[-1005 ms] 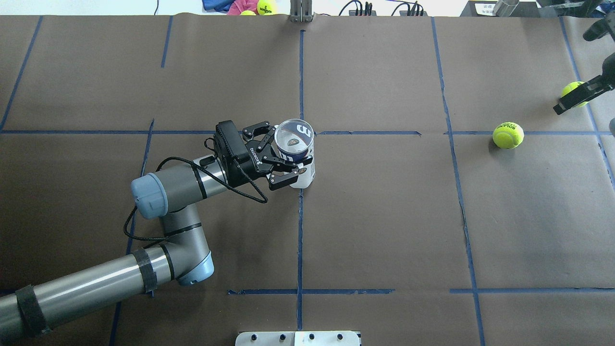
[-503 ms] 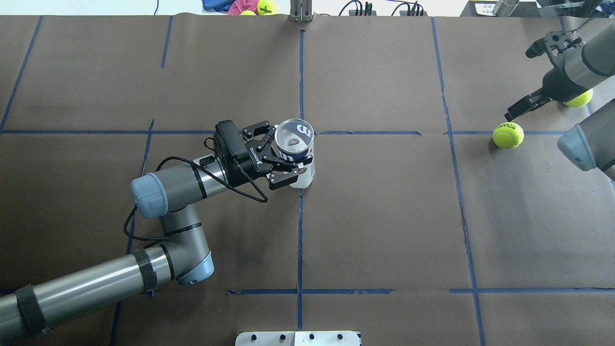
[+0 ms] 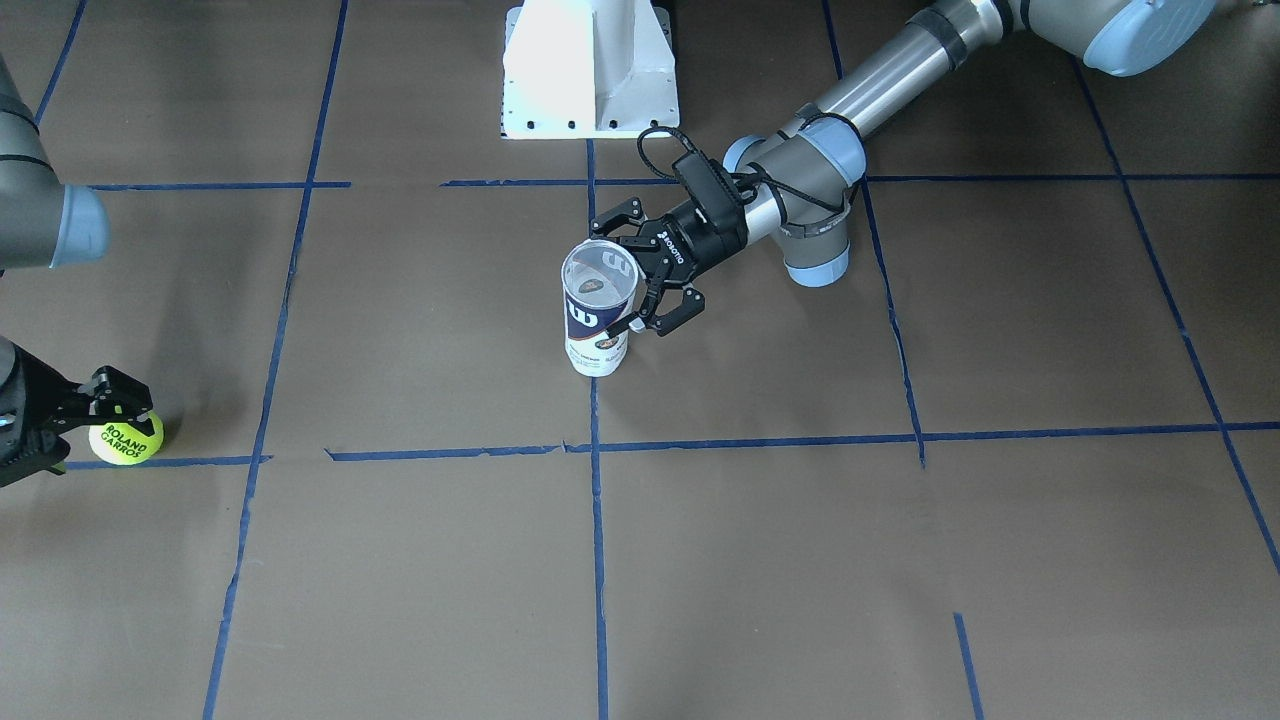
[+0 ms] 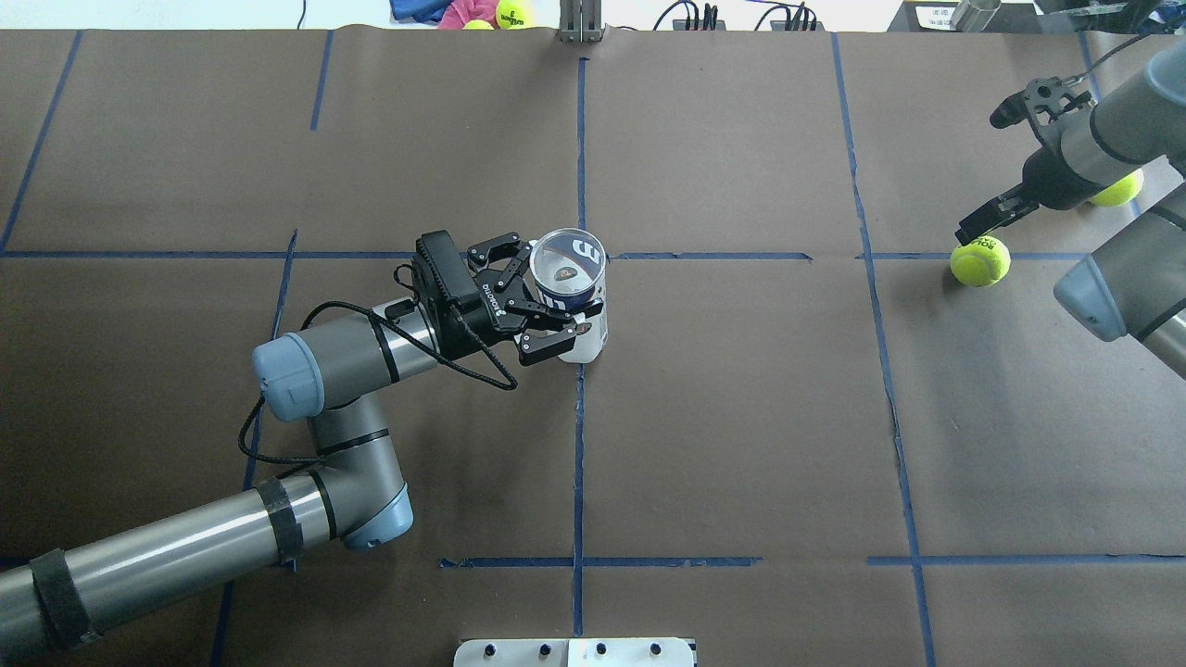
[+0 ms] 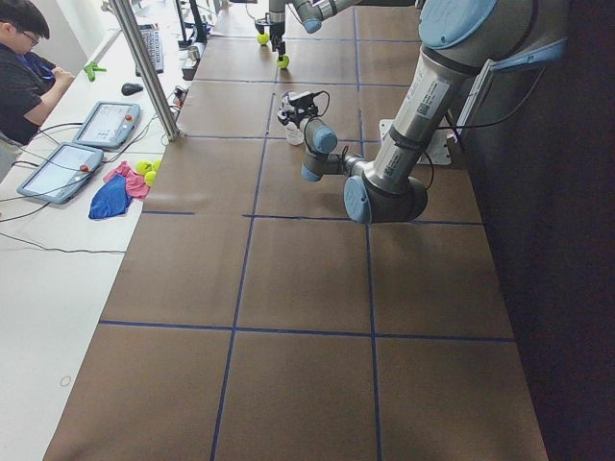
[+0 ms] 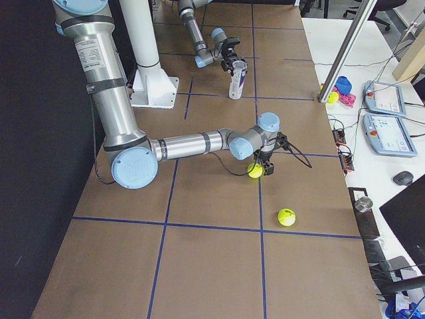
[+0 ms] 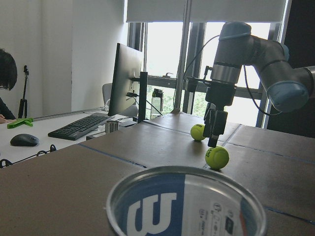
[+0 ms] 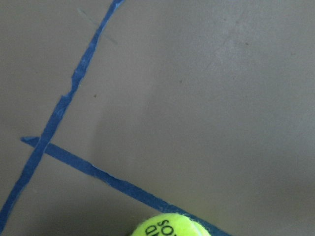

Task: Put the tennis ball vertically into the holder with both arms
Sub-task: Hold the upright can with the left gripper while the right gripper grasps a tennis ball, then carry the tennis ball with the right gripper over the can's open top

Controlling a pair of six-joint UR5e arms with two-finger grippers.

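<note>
Your left gripper (image 4: 548, 315) was clamped on the holder (image 4: 572, 295), which stood upright with its mouth open on the brown table (image 4: 741, 417) near the centre tape line. Your right gripper (image 3: 60, 430) hung with fingers spread, just above the tennis ball (image 3: 126, 441), which rested on the table. A second ball (image 6: 286, 216) lay apart.

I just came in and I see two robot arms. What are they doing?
The left hand holds the clear holder upright on the table, its top open. The right hand is open just above the tennis ball, which sits on the table far from the holder. No ball is in the holder yet.
</note>
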